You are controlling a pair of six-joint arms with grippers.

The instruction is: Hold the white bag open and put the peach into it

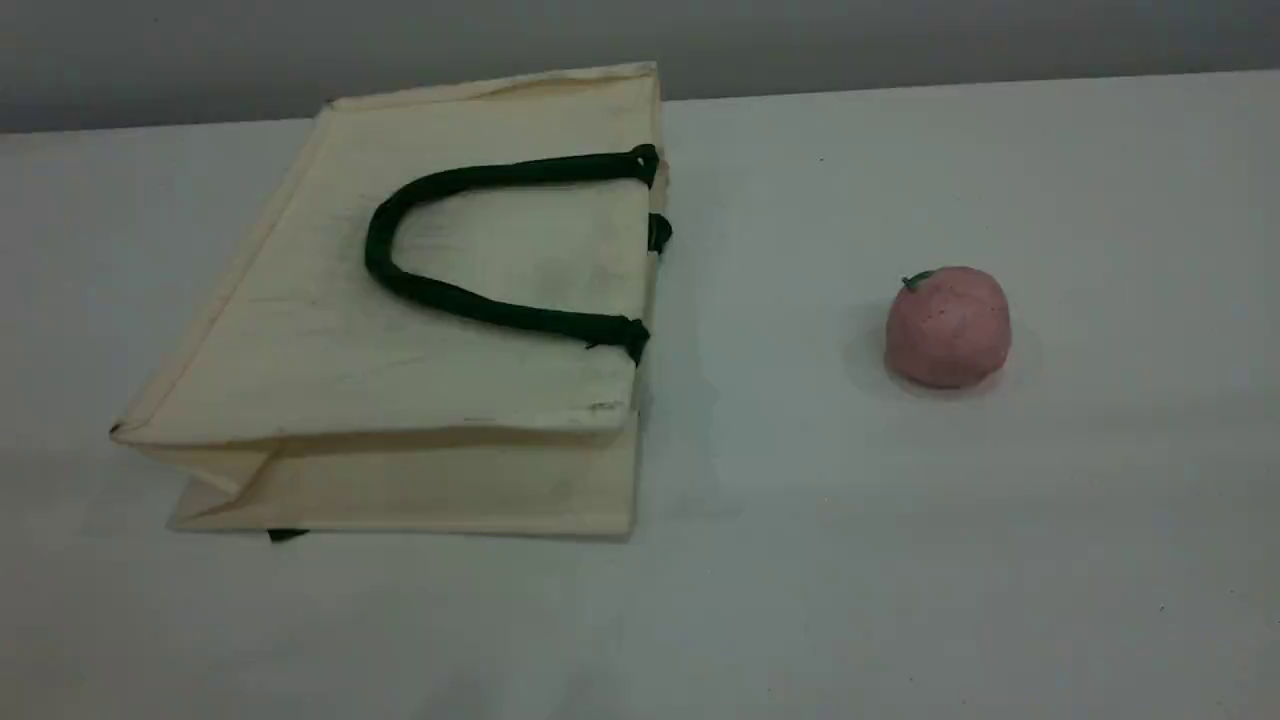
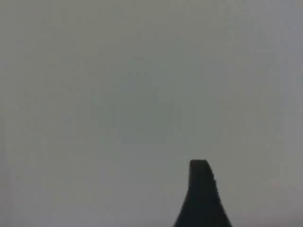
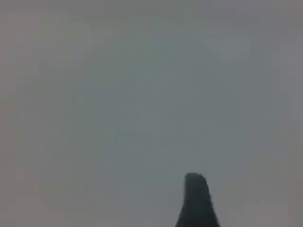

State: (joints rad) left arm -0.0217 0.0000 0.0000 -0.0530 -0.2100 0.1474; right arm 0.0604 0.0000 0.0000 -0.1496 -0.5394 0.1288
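The white bag (image 1: 400,340) lies flat on its side on the left half of the worktop (image 1: 900,560), its far corner close to the far edge. Its mouth faces the right edge of the worktop, and the two sides of the mouth lie together. One dark green handle (image 1: 470,305) rests in a loop on the upper face. The folded side panel shows along the side nearest the near edge.

The peach (image 1: 947,327) stands on the right half of the worktop, well apart from the bag and roughly level with its mouth. Its green leaf is on top.

Neither arm appears in the scene view.

- Left gripper (image 2: 201,196): one dark fingertip shows against a blank grey background. Whether the jaws are spread or together cannot be told.
- Right gripper (image 3: 196,201): one dark fingertip shows against the same blank grey. Whether its jaws are spread or together cannot be told.

Progress: no step of the task is done. The bag is unopened and the peach is untouched.

Remaining steps, as judged from the layout:
1. Take hold of the upper side of the mouth, or the handle, and lift it.
2. Pick up the peach.
3. Carry the peach to the mouth and release it inside.
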